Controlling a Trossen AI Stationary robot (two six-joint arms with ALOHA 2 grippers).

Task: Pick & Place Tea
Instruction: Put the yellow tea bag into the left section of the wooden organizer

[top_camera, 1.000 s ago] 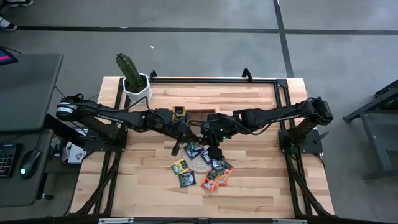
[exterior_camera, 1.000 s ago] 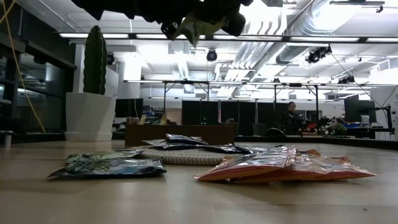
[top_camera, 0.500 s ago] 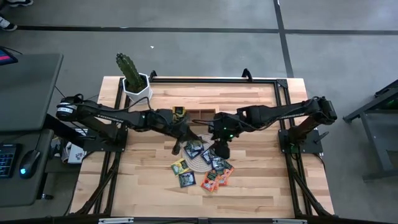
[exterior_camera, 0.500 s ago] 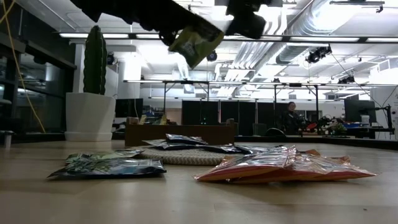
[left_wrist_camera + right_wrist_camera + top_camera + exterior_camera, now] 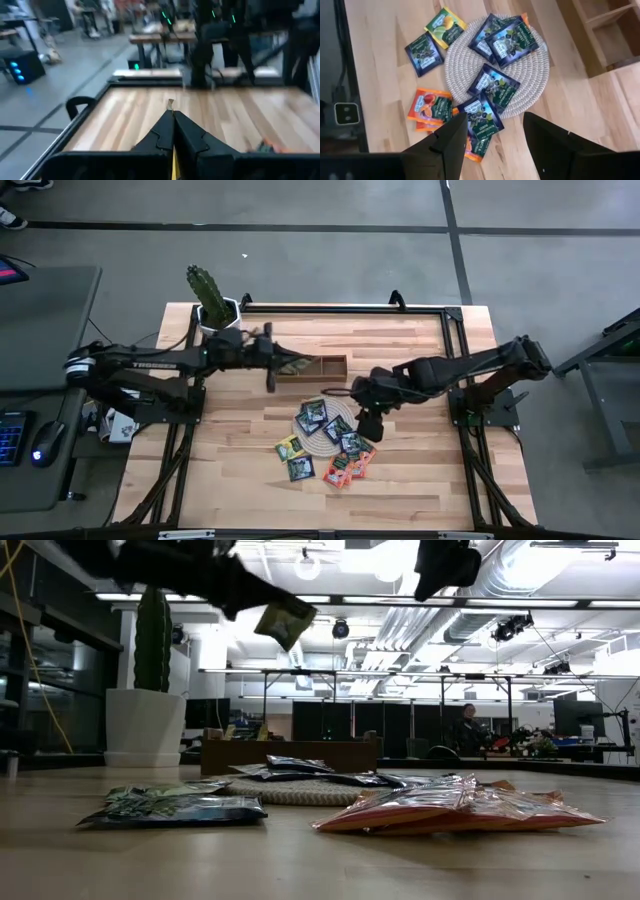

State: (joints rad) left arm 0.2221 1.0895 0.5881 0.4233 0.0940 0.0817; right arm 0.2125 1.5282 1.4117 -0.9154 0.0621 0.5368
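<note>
A yellow-green tea sachet (image 5: 285,620) hangs high over the table, with my left gripper (image 5: 275,365) shut on it beside the left end of the brown wooden tray (image 5: 325,366). My right gripper (image 5: 495,132) is open and holds nothing, above the right side of the round woven mat (image 5: 465,60). Several dark blue sachets (image 5: 493,85) lie flat on the mat. Off the mat, a yellow-green sachet (image 5: 441,22), a dark blue one (image 5: 424,54) and orange ones (image 5: 427,107) lie on the wood. My left gripper pinches the yellow-green sachet flat between its two shut fingers. In the left wrist view the sachet shows edge-on, and its free edge (image 5: 170,103) sticks out past the fingertips. The sachet is lifted clear, tilted, and slopes down from the fingers (image 5: 240,595).
A potted cactus (image 5: 212,305) stands at the far left corner of the table. A black frame (image 5: 440,310) runs along the far and side edges. Bare wood lies at the near left and far right.
The two grippers, close together at the yellow-green sachet a second ago, have parted. My left gripper has carried the sachet toward the far and left edges, to the tray's left end. My right gripper has gone toward the right and near edges, over the mat's right side.
</note>
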